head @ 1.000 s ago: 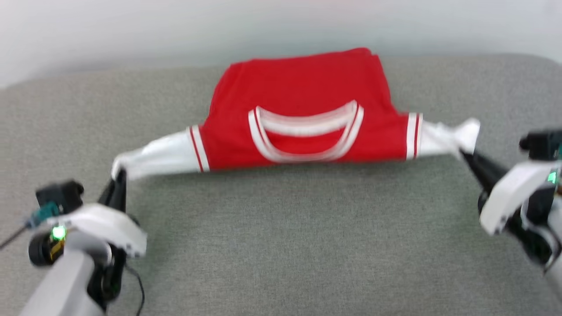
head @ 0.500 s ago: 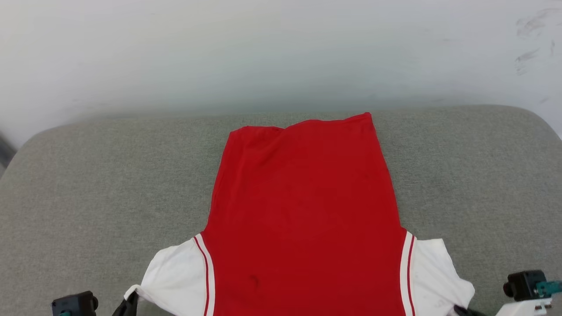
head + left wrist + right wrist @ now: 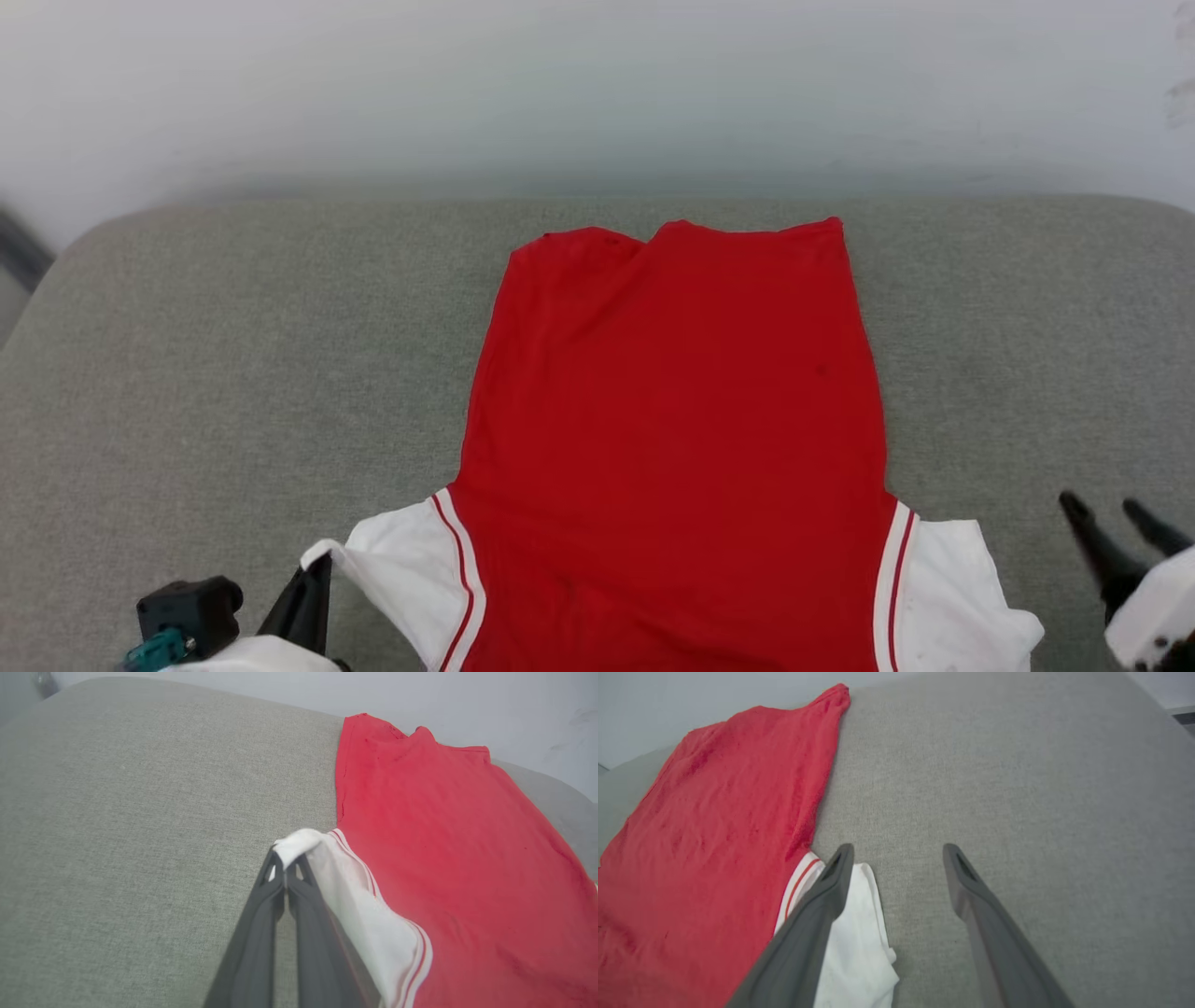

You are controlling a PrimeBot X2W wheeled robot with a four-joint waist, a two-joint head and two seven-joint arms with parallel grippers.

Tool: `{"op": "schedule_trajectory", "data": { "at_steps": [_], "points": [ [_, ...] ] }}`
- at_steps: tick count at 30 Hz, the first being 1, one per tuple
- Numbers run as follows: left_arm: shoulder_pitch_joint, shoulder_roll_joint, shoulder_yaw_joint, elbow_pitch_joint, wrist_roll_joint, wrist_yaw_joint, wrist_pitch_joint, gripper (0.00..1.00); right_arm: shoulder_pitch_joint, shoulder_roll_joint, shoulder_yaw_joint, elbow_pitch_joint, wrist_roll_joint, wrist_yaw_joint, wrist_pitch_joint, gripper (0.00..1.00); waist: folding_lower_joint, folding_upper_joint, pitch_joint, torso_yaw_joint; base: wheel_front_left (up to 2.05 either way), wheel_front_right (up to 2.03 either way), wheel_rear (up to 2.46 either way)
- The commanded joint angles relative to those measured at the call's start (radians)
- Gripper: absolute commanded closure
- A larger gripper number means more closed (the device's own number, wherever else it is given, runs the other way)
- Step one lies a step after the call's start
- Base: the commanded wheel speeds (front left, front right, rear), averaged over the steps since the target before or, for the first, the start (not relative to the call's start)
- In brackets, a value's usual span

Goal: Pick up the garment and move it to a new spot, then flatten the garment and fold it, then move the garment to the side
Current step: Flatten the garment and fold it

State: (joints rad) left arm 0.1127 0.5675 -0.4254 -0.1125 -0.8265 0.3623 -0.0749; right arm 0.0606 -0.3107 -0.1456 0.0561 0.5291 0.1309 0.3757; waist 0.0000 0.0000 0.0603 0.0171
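The garment (image 3: pixel 672 429), a red T-shirt with white short sleeves and red-white stripe trim, lies spread flat on the grey cushion, plain red side up, hem toward the far wall. No chest lettering shows. My left gripper (image 3: pixel 317 565) at the lower left is shut on the tip of the white left sleeve (image 3: pixel 299 842), which it holds slightly raised (image 3: pixel 284 856). My right gripper (image 3: pixel 1106 513) at the lower right stands open beside the white right sleeve (image 3: pixel 952 588), holding nothing. In the right wrist view its fingers (image 3: pixel 899 851) spread over bare cushion, the left one above the sleeve (image 3: pixel 852 947).
The grey fabric cushion (image 3: pixel 233 373) spreads wide on both sides of the shirt. A pale wall (image 3: pixel 597 84) rises right behind its far edge. The cushion's rounded corners curve off at far left and far right.
The head camera tilted, shifting the whole view. The shirt went from hanging stretched between both grippers to lying flat. My right gripper has let go of the right sleeve and opened.
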Motion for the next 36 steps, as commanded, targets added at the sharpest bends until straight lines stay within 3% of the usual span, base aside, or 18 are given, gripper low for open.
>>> {"op": "schedule_trajectory", "data": {
  "at_steps": [1, 6, 21, 28, 34, 35, 36],
  "points": [
    [-0.022, -0.004, 0.000, -0.012, 0.009, 0.006, -0.009, 1.00, -0.045, 0.025, -0.014, -0.003, -0.005, 0.000, -0.007, 0.00, 0.0000, 0.0000, 0.035, 0.021, 0.00, 0.00, 0.00],
    [-0.101, -0.018, -0.007, -0.061, 0.043, 0.000, -0.025, 1.00, -0.276, 0.035, -0.065, 0.102, -0.033, 0.000, 0.049, 0.00, 0.0000, 0.0000, 0.142, 0.065, 0.00, 0.00, 0.00],
    [-0.325, -0.116, -0.062, -0.080, 0.104, -0.079, -0.100, 1.00, -0.953, -0.057, 0.000, 0.438, -0.096, 0.000, 0.406, 0.00, 0.0000, 0.0000, 0.450, 0.213, 0.00, 0.00, 0.00],
    [-0.378, -0.147, -0.076, -0.050, 0.112, -0.112, -0.126, 1.00, -1.101, -0.061, 0.023, 0.522, -0.147, 0.000, 0.480, 0.00, 0.0000, 0.0000, 0.513, 0.243, 0.00, 0.00, 0.00],
    [-0.392, -0.158, -0.084, -0.028, 0.110, -0.125, -0.134, 1.00, -1.105, -0.035, 0.004, 0.623, -0.174, 0.000, 0.559, 0.00, 0.0000, 0.0000, 0.525, 0.247, 0.00, 0.00, 0.00],
    [-0.396, -0.162, -0.088, -0.020, 0.109, -0.131, -0.138, 1.00, -1.088, -0.021, -0.016, 0.668, -0.186, -0.001, 0.617, 0.00, 0.0000, 0.0000, 0.525, 0.249, 0.00, 0.00, 0.00],
    [-0.398, -0.164, -0.090, -0.017, 0.106, -0.132, -0.139, 1.00, -1.086, -0.009, -0.031, 0.687, -0.181, -0.001, 0.644, 0.58, 0.0000, 0.0000, 0.525, 0.250, 0.00, 0.00, 0.00]
  ]
}}
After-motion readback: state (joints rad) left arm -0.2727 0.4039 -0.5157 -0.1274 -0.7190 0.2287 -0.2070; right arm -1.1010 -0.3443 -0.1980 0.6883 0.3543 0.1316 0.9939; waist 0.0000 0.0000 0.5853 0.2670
